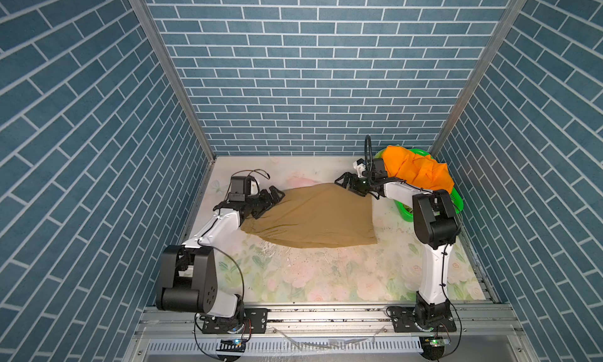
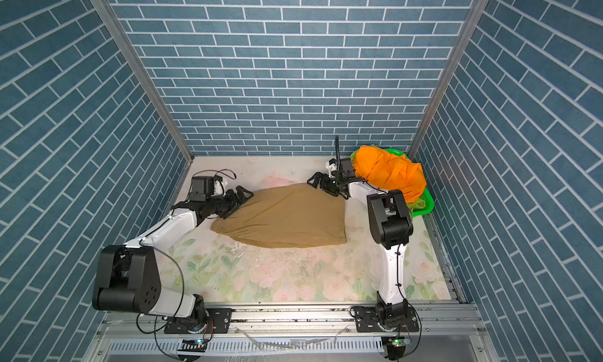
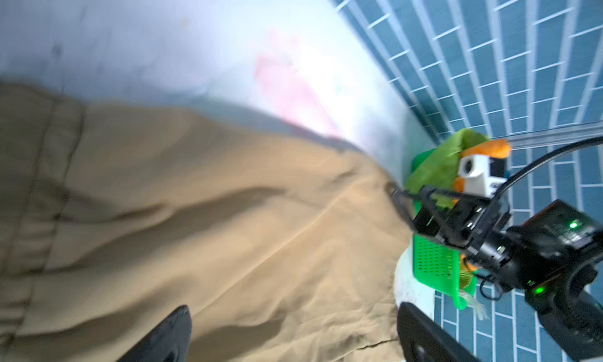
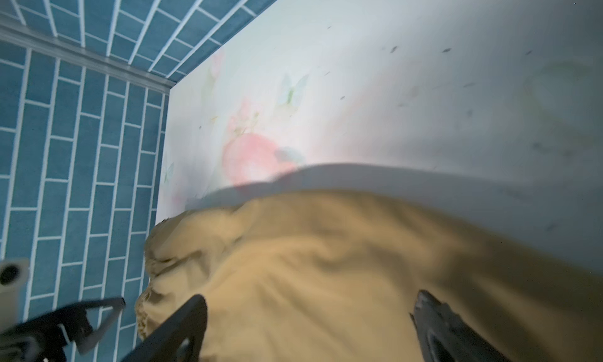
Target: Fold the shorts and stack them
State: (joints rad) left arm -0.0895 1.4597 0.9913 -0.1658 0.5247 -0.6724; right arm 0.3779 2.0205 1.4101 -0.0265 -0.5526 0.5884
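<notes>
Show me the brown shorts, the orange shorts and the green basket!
brown shorts (image 1: pixel 313 217): in a top view, middle of the spread cloth.
orange shorts (image 1: pixel 417 171): in a top view, middle of the bunched heap.
green basket (image 3: pixel 430 262): left wrist view, its holey side wall.

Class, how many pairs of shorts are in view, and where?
3. Tan shorts lie spread on the table; orange shorts are heaped on the green basket; lime green shorts peek out beneath them. More may be hidden inside.

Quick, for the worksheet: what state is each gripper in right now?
Left gripper: open, gripping nothing, over the tan shorts.
Right gripper: open, gripping nothing, over the same shorts.
</notes>
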